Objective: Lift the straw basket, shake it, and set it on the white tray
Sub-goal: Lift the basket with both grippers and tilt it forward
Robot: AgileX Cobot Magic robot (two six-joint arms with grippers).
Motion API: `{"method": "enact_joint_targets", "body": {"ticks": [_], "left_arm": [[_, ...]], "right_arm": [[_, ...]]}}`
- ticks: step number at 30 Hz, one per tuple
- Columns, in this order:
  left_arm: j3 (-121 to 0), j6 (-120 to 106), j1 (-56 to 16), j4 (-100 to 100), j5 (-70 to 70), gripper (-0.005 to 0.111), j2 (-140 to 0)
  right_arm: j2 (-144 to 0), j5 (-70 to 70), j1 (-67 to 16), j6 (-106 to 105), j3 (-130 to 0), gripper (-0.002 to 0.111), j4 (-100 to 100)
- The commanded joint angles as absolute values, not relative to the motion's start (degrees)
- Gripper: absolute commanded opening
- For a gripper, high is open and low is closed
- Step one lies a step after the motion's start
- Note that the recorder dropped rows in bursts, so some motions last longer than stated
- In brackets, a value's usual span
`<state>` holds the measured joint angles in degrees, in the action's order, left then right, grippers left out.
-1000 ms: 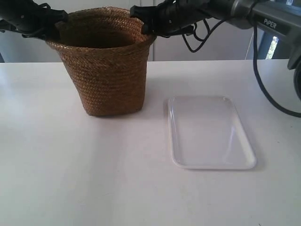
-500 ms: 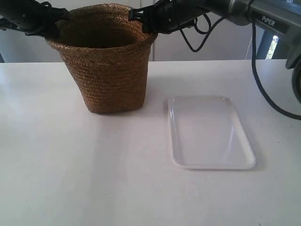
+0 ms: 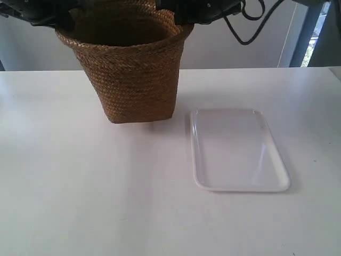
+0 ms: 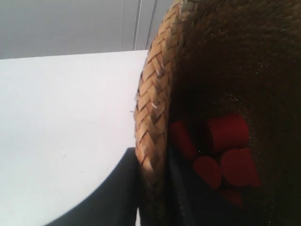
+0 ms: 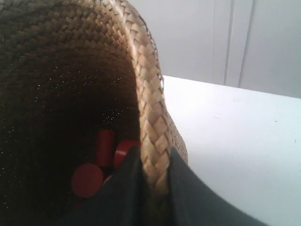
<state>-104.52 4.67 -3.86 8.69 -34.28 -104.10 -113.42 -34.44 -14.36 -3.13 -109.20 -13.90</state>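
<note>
The straw basket (image 3: 136, 74) hangs just above the white table, held by its rim on both sides. My left gripper (image 4: 153, 188) is shut on the braided rim (image 4: 153, 117), one finger outside and one inside. My right gripper (image 5: 155, 181) is shut on the opposite rim (image 5: 150, 113) in the same way. In the exterior view the arm at the left (image 3: 40, 12) and the arm at the right (image 3: 200, 10) clamp the basket's top edges. Several red cylinders (image 4: 225, 146) lie on the basket's dark floor. The white tray (image 3: 237, 149) lies flat to the basket's right, with nothing on it.
The white table (image 3: 80, 197) spreads out in front of the basket and tray. A black cable (image 3: 256, 26) loops behind the arm at the exterior view's right. A pale wall stands behind the table.
The basket has risen off the table and shifted toward the tray, with both arms moving up and right with it. The tray has not moved.
</note>
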Motion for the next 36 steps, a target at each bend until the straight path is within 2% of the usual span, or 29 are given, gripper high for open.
{"method": "enact_joint_targets", "body": {"ticks": [1,7,15,26,36], "left_arm": [[-96.78,2.7,-4.93,10.48,-30.13,0.0,-97.28],[-83.02,2.7,-9.94,9.77,-19.85,0.0,-86.69],[-66.28,2.54,-12.11,8.67,-13.78,0.0,-71.39],[-49.74,1.01,-12.45,8.56,-10.61,0.0,-55.43],[-42.12,4.64,-19.62,8.69,-0.47,0.0,-53.35]], "right_arm": [[-105.48,-27.66,-14.9,-3.7,-100.09,0.0,-12.61],[-92.64,-17.38,-15.68,-4.25,-81.62,0.0,-12.61],[-78.17,-10.24,-22.73,-4.86,-63.02,0.0,-12.45],[-68.68,-10.87,-25.25,-7.7,-51.89,0.0,-10.48],[-64.51,-3.35,-25.25,-5.72,-42.78,0.0,-10.61]]}}
